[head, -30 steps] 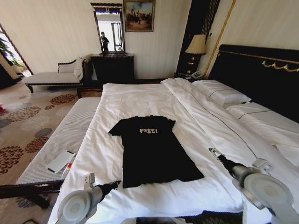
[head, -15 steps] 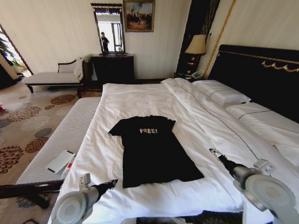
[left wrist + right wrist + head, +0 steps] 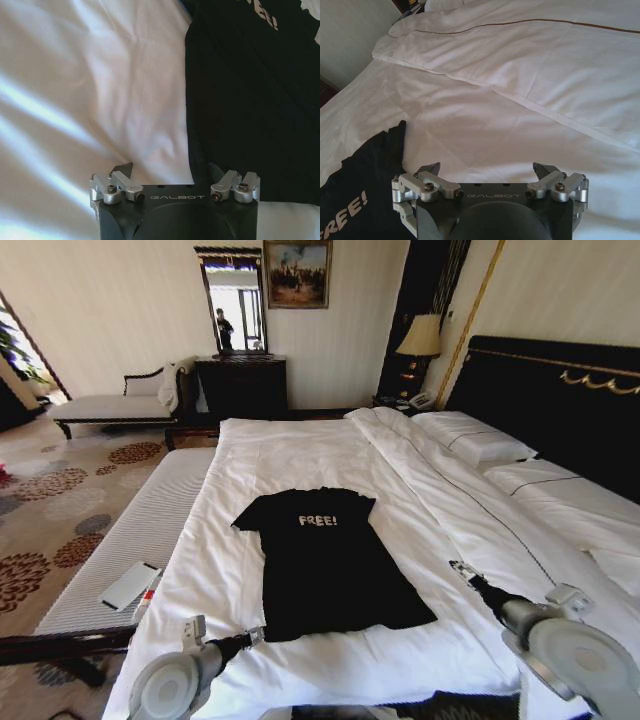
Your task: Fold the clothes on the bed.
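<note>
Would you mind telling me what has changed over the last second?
The left gripper has edged toward the black T-shirt, its open fingers now at the hem's near left corner. The right gripper, also open, has barely moved, hovering over the white duvet right of the shirt. The shirt lies flat as before.

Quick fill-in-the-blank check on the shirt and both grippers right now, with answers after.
1. The black T-shirt lies spread flat on the white ____.
2. The white lettering on its chest reads ____.
3. The left gripper sits at the shirt's ____ edge, jaws open.
4. The right gripper hovers over bare duvet, jaws ____.

Answers: duvet; FREE!; bottom; open
</note>
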### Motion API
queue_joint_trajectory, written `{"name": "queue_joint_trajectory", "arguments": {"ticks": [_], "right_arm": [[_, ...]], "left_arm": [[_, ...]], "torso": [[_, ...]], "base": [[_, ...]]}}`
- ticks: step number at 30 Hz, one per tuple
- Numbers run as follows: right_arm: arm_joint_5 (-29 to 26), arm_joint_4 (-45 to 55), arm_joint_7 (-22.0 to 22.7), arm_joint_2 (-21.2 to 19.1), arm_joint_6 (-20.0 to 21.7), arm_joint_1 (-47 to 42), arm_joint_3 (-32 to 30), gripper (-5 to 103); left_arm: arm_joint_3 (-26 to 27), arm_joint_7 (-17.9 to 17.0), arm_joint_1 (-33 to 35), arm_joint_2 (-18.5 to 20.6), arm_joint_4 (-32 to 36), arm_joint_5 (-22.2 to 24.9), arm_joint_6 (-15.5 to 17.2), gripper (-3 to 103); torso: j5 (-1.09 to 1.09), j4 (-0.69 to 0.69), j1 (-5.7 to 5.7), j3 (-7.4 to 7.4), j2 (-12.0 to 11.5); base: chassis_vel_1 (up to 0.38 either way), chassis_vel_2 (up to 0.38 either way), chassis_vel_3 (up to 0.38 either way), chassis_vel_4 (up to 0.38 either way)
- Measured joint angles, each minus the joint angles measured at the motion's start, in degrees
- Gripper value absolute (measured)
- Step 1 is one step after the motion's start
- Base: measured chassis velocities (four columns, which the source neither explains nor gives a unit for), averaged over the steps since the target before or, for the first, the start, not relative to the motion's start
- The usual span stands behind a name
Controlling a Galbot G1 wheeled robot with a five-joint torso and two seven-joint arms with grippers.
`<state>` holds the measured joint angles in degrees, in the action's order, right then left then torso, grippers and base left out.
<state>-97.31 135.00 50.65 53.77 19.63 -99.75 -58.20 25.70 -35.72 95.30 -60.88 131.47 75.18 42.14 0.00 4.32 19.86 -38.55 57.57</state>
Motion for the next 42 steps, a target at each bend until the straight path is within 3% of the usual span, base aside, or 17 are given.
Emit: {"name": "queue_joint_trajectory", "arguments": {"ticks": [2, 3, 8, 14, 16, 18, 22, 24, 26, 29, 42], "right_arm": [[0.17, 0.10, 0.00, 0.09, 0.00, -0.23, -0.13, 100], [0.33, 0.12, 0.00, 0.16, 0.00, -0.36, -0.16, 100], [0.53, 0.21, 0.00, 0.24, 0.00, -0.42, -0.20, 100], [1.33, 0.22, 0.00, 0.79, 0.00, -0.43, 0.20, 100], [1.42, 0.23, 0.00, 0.83, 0.00, -0.46, 0.24, 100], [1.58, 0.20, -0.01, 0.75, 0.01, -0.51, 0.23, 100], [1.64, -0.06, -0.05, 0.56, 0.01, -0.31, 0.22, 100], [1.75, -0.40, -0.07, 0.48, 0.02, 0.27, 0.64, 100], [1.87, -0.54, -0.08, 0.48, 0.02, 0.49, 0.91, 100], [2.29, -1.13, -0.12, 0.49, 0.04, 1.26, 1.70, 100], [0.46, -3.37, -0.32, -2.26, 0.08, 2.78, 1.21, 100]], "left_arm": [[-0.68, 1.10, -0.29, -0.45, -0.36, -1.20, 0.00, 94], [-1.25, 2.07, -0.40, -0.72, -0.70, -2.50, 0.00, 86], [-1.60, 3.40, -0.28, -0.74, -0.88, -4.10, 0.00, 76], [-1.24, 5.60, -0.02, -0.33, -0.70, -5.65, -0.44, 48], [-1.22, 5.67, 0.05, -0.30, -0.65, -5.73, -0.47, 48], [-1.18, 5.66, 0.53, -0.19, -0.07, -5.73, -0.45, 31], [-1.02, 5.49, 0.97, -0.02, 0.27, -5.71, -0.42, 26], [-0.65, 5.20, 1.37, 0.21, 0.40, -5.68, -0.41, 10], [-0.48, 5.02, 1.54, 0.31, 0.51, -5.61, -0.41, 10], [0.30, 3.91, 2.42, 0.86, 1.30, -4.86, -0.25, 0], [2.11, 3.56, 3.74, 0.63, 1.53, -4.70, 0.05, 0]], "torso": [[0.00, 0.00, 0.00, 0.00, 0.00], [0.00, 0.00, 0.00, 0.00, 0.00], [0.00, 0.00, 0.00, 0.00, 0.00], [0.00, 0.00, 0.00, 0.00, 0.00], [0.00, 0.00, 0.00, 0.00, 0.00], [-0.01, 0.00, 0.00, 0.00, 0.00], [-0.01, 0.00, 0.00, 0.00, 0.00], [-0.01, 0.00, 0.00, 0.00, 0.00], [-0.01, 0.00, 0.00, 0.00, 0.00], [-0.01, 0.00, 0.00, 0.00, 0.00], [-0.01, 0.01, 0.00, 0.00, 0.00]], "base": [[0.000, 0.000, 0.000, 0.000], [0.000, 0.000, 0.000, 0.000], [0.000, 0.000, 0.000, 0.000], [0.000, 0.000, 0.000, 0.000], [0.000, 0.000, 0.000, 0.000], [0.000, 0.000, 0.000, 0.000], [0.000, 0.000, 0.000, 0.000], [0.000, 0.000, 0.000, 0.000], [0.000, 0.000, 0.000, 0.000], [0.000, 0.000, 0.000, 0.000], [0.000, 0.000, 0.000, 0.000]]}}
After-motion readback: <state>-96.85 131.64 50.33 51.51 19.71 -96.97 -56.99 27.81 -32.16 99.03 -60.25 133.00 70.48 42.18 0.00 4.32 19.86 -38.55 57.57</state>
